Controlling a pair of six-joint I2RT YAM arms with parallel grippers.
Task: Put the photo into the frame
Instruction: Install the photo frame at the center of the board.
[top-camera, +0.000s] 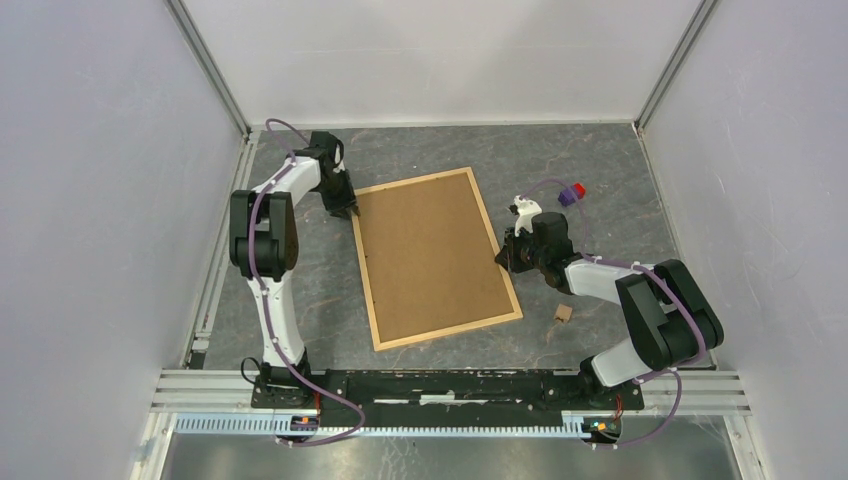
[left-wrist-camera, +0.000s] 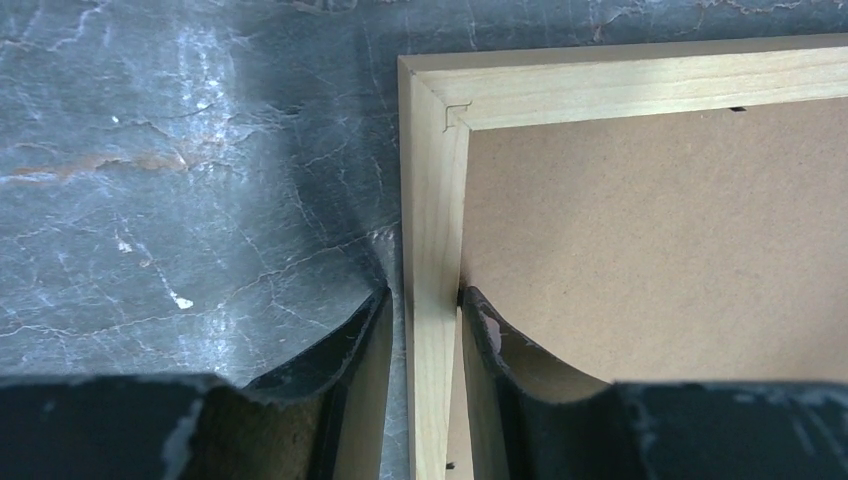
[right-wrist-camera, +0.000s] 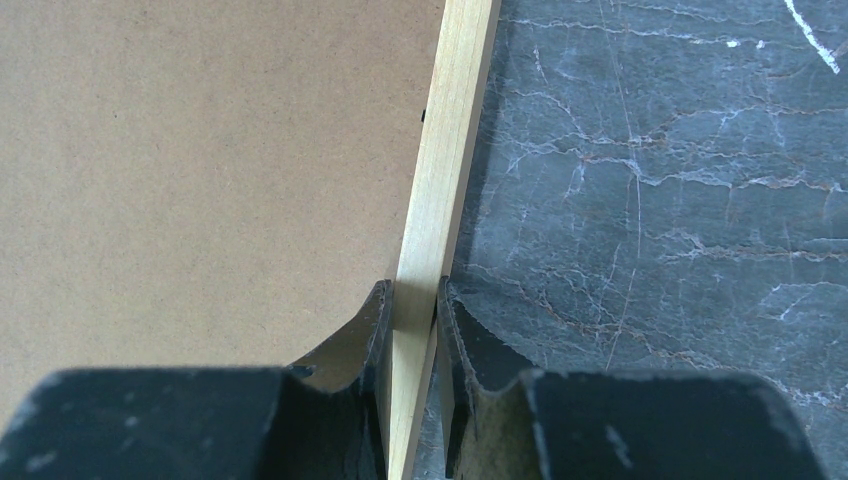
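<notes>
The frame (top-camera: 432, 258) lies back-up on the table (top-camera: 600, 160) (brown side showing). My left gripper (left-wrist-camera: 427, 297) straddles its left rail near the far corner; my right gripper (right-wrist-camera: 412, 288) pinches the right rail.

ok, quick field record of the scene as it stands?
frame: flat on table, back side up
backing panel: brown, in place
photo: not visible
left gripper: straddles left rail near far corner; clamp unclear
right gripper: shut on right rail
small wooden block: on table, right of the frame, apart from it
</notes>
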